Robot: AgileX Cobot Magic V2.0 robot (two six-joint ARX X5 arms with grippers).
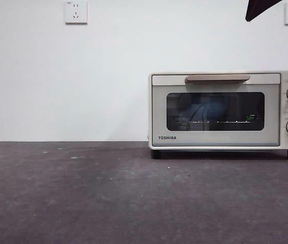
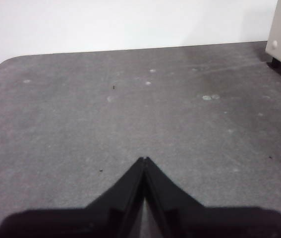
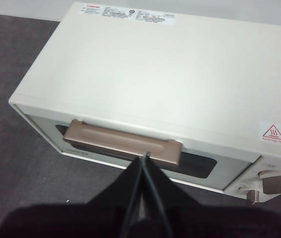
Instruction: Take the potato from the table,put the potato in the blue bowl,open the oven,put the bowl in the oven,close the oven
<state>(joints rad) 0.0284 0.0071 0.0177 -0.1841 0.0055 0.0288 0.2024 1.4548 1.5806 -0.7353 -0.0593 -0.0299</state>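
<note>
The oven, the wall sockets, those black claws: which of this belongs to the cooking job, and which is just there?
Part of the job:
- oven, door shut
- blue bowl, dimly seen behind its glass
- table
- right gripper, shut, above the oven's handle
- left gripper, shut, waiting over the table

Just there:
- two wall sockets

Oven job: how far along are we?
Looks finished: oven door is shut, with a bluish shape behind the glass, likely the blue bowl. Right gripper hangs shut above the handle; left gripper idles shut over the table. Nothing left.
</note>
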